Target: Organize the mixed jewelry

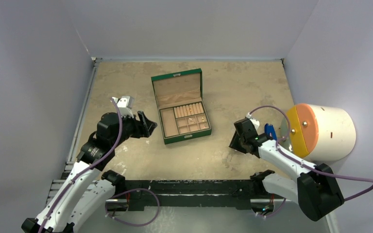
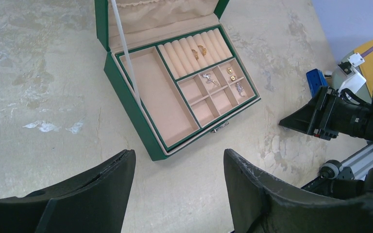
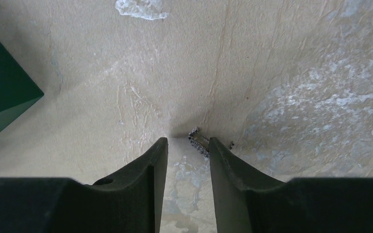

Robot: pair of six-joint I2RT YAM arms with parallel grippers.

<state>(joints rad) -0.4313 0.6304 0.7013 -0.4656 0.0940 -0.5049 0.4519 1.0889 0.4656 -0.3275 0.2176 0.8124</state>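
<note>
Only a corner of the box enters the right wrist view, the rest cut off at the left edge. A tiny glinting piece at the tips of the right tool is too small to name. From above, the jewelry shows as mere specks, and a blue item sits half hidden behind the right arm.

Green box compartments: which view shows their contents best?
Left wrist: the green box lies open, gold and silver pieces distinct in its compartments. Top external shows it small; right wrist catches only one corner.
</note>
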